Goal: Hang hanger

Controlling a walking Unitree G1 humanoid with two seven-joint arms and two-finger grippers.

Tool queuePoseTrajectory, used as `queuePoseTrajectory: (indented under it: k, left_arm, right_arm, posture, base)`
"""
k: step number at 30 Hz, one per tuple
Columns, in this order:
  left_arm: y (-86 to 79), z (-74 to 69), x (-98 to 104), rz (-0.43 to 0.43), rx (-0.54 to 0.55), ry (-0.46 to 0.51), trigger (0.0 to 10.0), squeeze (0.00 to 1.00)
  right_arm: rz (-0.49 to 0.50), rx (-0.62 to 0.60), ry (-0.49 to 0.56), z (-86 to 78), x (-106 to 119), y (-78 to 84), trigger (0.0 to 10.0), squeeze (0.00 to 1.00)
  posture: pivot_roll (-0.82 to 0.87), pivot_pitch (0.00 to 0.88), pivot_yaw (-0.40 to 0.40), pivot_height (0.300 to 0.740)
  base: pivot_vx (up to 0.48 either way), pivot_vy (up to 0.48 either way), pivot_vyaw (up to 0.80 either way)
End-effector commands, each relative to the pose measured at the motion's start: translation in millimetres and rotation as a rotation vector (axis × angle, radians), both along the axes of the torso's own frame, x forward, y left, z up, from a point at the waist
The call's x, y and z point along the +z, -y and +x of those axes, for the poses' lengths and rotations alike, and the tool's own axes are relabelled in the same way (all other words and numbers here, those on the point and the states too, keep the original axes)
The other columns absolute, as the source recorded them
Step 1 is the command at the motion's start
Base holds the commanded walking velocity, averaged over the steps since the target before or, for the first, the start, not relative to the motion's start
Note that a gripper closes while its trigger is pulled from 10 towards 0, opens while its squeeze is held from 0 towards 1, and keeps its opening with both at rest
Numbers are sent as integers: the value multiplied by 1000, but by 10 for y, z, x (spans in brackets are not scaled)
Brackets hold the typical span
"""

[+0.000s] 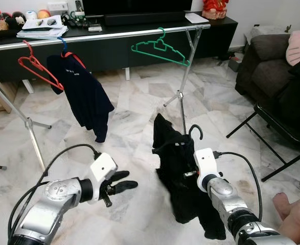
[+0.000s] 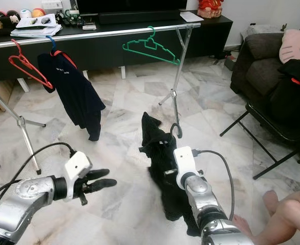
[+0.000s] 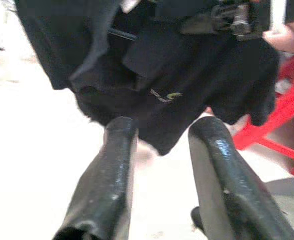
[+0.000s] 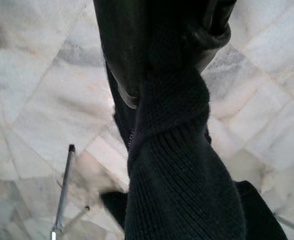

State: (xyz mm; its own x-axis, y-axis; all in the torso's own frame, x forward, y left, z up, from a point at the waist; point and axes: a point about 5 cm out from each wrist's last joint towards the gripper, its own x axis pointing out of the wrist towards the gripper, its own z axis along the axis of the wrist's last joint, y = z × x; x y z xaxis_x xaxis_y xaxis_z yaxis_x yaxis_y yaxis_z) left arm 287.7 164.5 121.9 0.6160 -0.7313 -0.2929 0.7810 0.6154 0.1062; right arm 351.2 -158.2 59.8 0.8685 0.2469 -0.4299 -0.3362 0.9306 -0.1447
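Two grippers, right gripper [image 4: 162, 65] clenched on black garment [image 1: 183, 173], left gripper [image 1: 120, 184] jaws released.

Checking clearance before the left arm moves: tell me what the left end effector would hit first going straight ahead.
Most likely the black garment held by the right end effector; the left end effector points straight at it, depth uncertain.

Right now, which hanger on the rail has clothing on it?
The blue hanger, carrying the dark navy shirt. The red hanger beside it and the green hanger further right both hang bare on the rail.
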Motion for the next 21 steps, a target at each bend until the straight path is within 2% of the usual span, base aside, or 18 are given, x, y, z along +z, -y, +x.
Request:
queuePoseTrajectory:
  k: [1,4,8,9,17,21]
  left_arm:
    - [-79,52,42,6,52,32,10000,1000]
    - [-88,24,16,8,46,27,10000,1000]
    - [-84,-7,-2,11,36,24,10000,1000]
    - [-96,-16,-19,21,32,20,10000,1000]
    - [-152,-27,-17,71,-12,17,10000,1000]
    - [-171,-44,57,81,-62,27,10000,1000]
  right_arm:
    - [-18,84,42,48,108,17,0,0]
    - [-41,269,28,3,146,122,0,0]
    - [-54,435,11,-59,180,199,0,0]
    - [-74,516,-28,-108,166,257,0,0]
    - [-227,774,-189,-252,134,439,0,0]
    - [-227,819,-220,-264,151,446,0,0]
  posture:
    - [36,112,-16,740]
    - [29,114,-21,740]
    - [27,114,-29,740]
    - [24,113,-32,740]
    - [18,105,-52,740]
    - [29,104,-61,740]
  base:
    - [0,0,0]
    - [0,0,0]
    - [0,0,0]
    - [0,0,0]
    - [0,0,0]
    - [0,0,0]
